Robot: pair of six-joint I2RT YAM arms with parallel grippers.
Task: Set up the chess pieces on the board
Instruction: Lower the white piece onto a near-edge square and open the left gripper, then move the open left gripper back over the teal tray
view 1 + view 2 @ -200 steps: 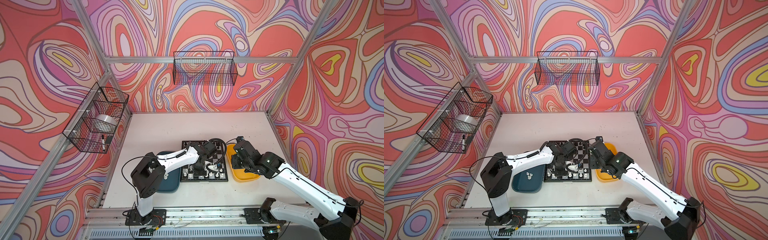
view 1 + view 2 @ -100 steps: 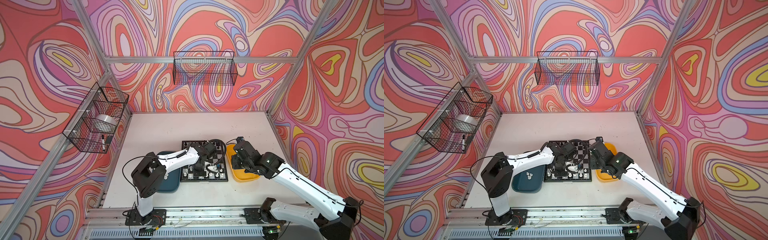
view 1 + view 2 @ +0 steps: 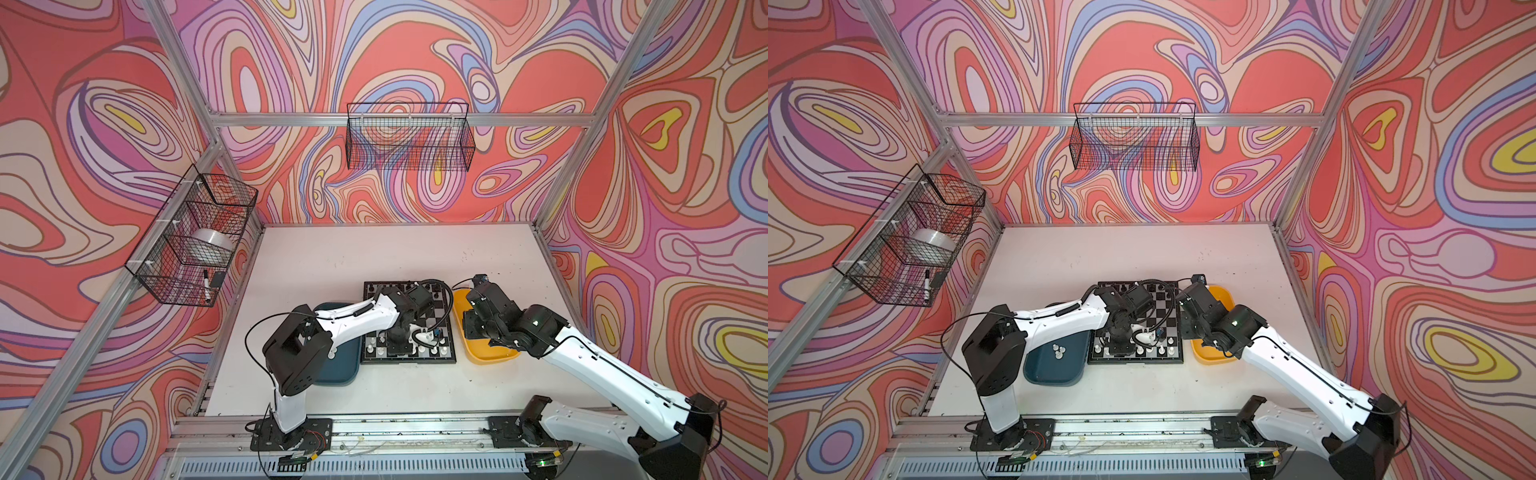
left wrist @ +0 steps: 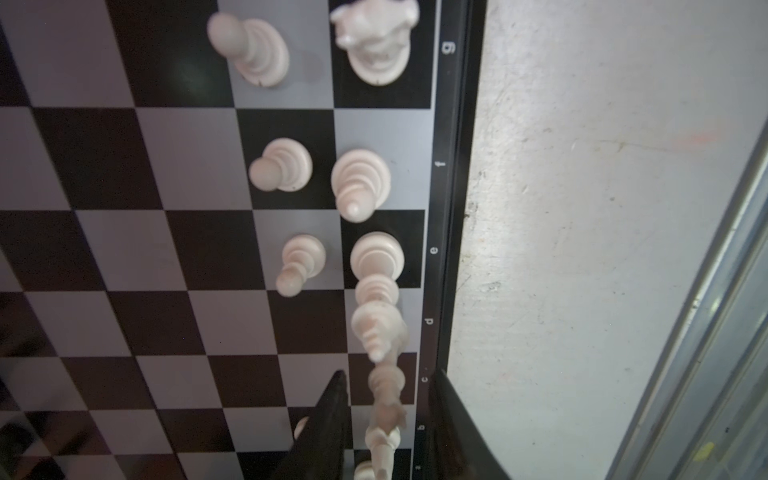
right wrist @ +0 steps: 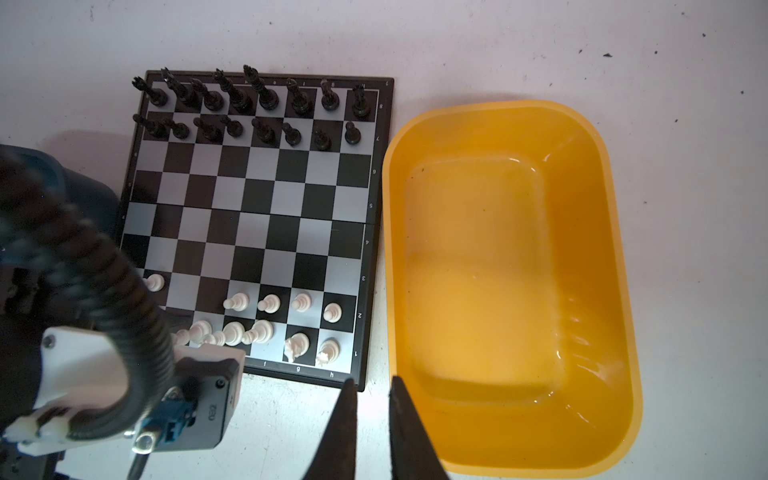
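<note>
Risk of toppling: your left fingers [image 4: 328, 415], parted and gripping nothing, straddle a white piece [image 4: 386, 386] in the crowded near row of the board [image 5: 257, 195]; a skewed lift would clip its upright neighbours [image 4: 378, 328]. Your left arm reaches low over that row; your right fingers [image 5: 347, 415], pressed nearly together and empty, hover above the counter [image 5: 291, 415] beside the yellow tray [image 5: 498, 270].

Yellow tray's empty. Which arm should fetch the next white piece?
Left, probably. The spare white chess pieces lie in the teal tray on its side, and the left gripper stands open; the right gripper hangs by the yellow tray.
</note>
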